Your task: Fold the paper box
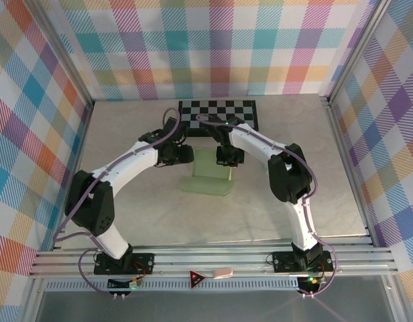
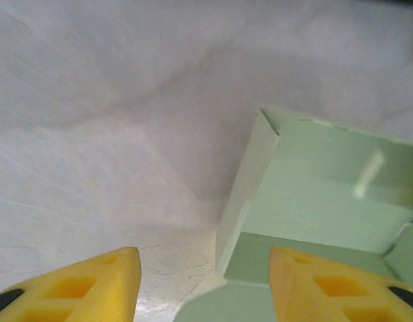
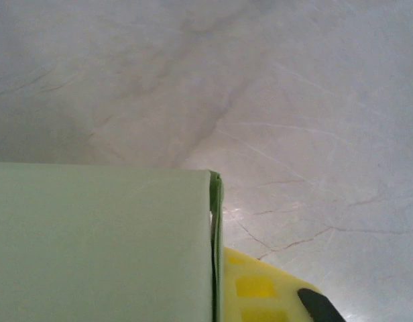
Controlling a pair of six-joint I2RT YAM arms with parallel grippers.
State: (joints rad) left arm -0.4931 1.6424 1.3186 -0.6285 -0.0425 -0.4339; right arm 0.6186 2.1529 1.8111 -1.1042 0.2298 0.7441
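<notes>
Left gripper (image 2: 201, 275) open beside the box (image 2: 314, 194); right gripper (image 1: 228, 158) pinches its wall (image 3: 99, 241).
We judge it half done: partly raised, more folds remain.

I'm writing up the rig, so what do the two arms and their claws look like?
The left arm and right arm have white shells, black joints and purple cables alongside. The left claw and right claw have yellow fingers with square recesses and black parts at the outer sides.

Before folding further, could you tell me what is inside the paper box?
The paper box shows bare green panels; a finger of the left hand hides its near corner.
</notes>
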